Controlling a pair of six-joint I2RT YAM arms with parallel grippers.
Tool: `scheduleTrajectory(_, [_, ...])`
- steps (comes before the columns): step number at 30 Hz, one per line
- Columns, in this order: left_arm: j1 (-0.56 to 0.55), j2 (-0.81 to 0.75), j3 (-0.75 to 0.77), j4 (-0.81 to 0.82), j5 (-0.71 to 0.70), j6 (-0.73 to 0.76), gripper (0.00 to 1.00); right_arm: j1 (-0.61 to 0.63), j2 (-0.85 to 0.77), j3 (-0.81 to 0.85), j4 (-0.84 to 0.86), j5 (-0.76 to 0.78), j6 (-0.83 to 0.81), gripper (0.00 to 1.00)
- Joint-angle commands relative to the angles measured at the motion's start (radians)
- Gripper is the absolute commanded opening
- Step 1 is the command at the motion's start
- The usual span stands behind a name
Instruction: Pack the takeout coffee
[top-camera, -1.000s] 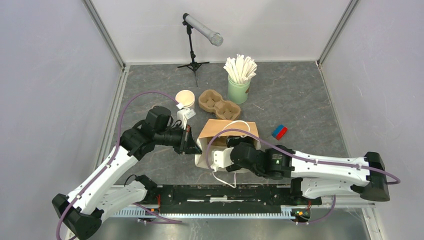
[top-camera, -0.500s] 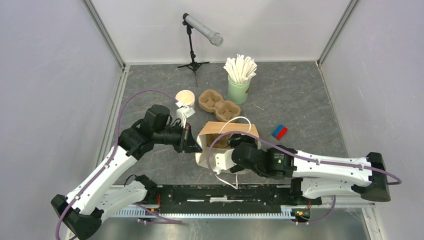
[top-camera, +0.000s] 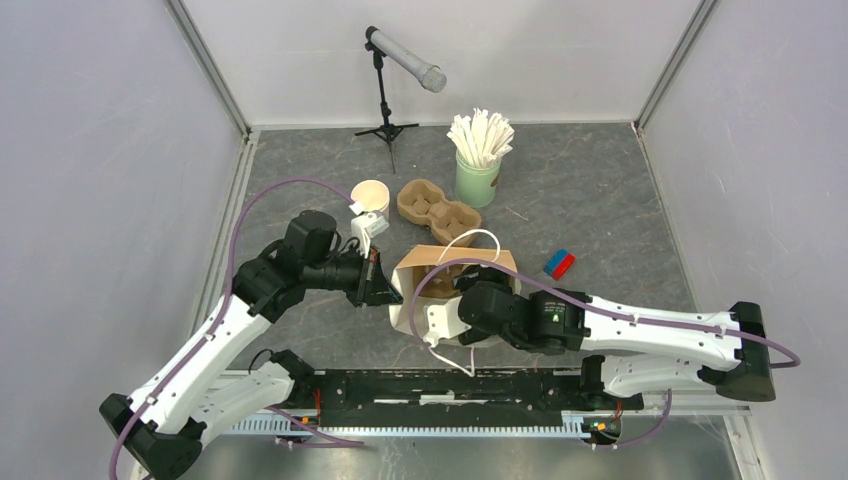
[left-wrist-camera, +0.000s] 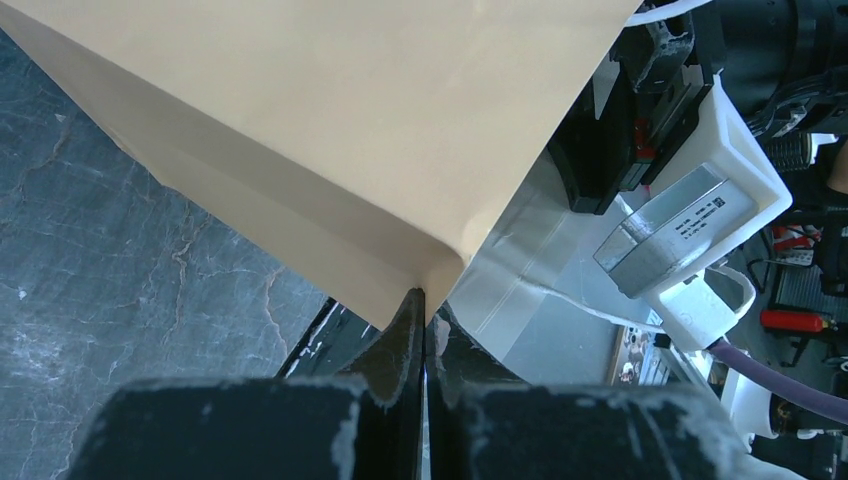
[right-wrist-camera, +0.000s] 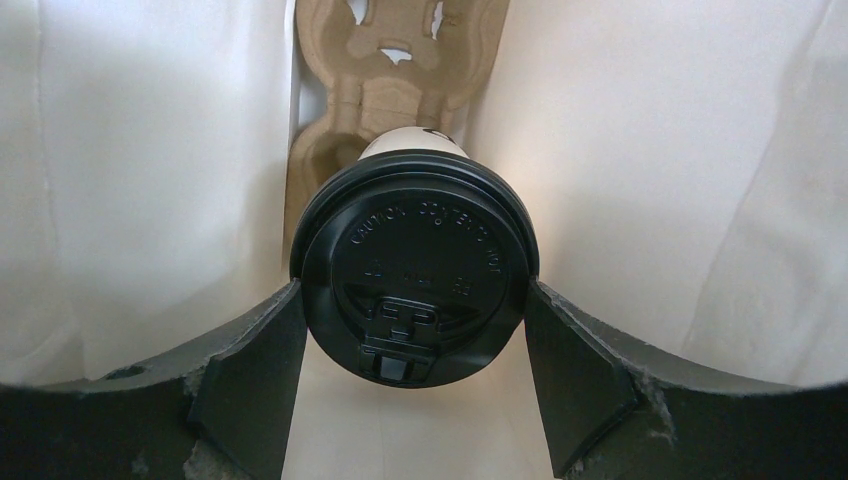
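The takeout coffee (right-wrist-camera: 415, 265), a white cup under a round black lid, is inside the brown paper bag (top-camera: 440, 262). Its base is held above a cardboard cup carrier (right-wrist-camera: 390, 60) on the bag's floor. My right gripper (right-wrist-camera: 413, 300) reaches into the bag, and its two fingers press the lid's rim from left and right. The top view hides the cup and those fingers inside the bag. My left gripper (left-wrist-camera: 425, 300) is shut on a corner of the bag's rim (left-wrist-camera: 440, 270), holding the mouth open on its left side (top-camera: 385, 285).
A stack of lidless cream cups (top-camera: 370, 200) and a second cardboard carrier (top-camera: 438, 210) sit just behind the bag. A green cup of white sticks (top-camera: 478, 160) and a microphone stand (top-camera: 388, 120) are farther back. A red-and-blue block (top-camera: 559, 264) lies to the bag's right.
Both arms have shifted slightly, and the bag's white handle loop has risen a little. The grips on the bag and the cup are unchanged.
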Motion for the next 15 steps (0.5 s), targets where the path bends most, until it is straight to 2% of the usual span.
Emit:
scheduleTrajectory(1, [-0.003,-0.016,0.007,0.016,-0.004,0.077,0.02,-0.005,-0.003,0.041,-0.036,-0.01,0.022,0.44])
scheduleTrajectory(10, [-0.004,-0.02,-0.008,0.048,-0.004,0.084,0.02,-0.004,0.029,0.074,-0.095,-0.037,0.049,0.44])
scheduleTrajectory(15, [-0.004,-0.022,-0.021,0.077,-0.002,0.078,0.02,-0.013,-0.01,0.032,-0.081,-0.013,0.049,0.43])
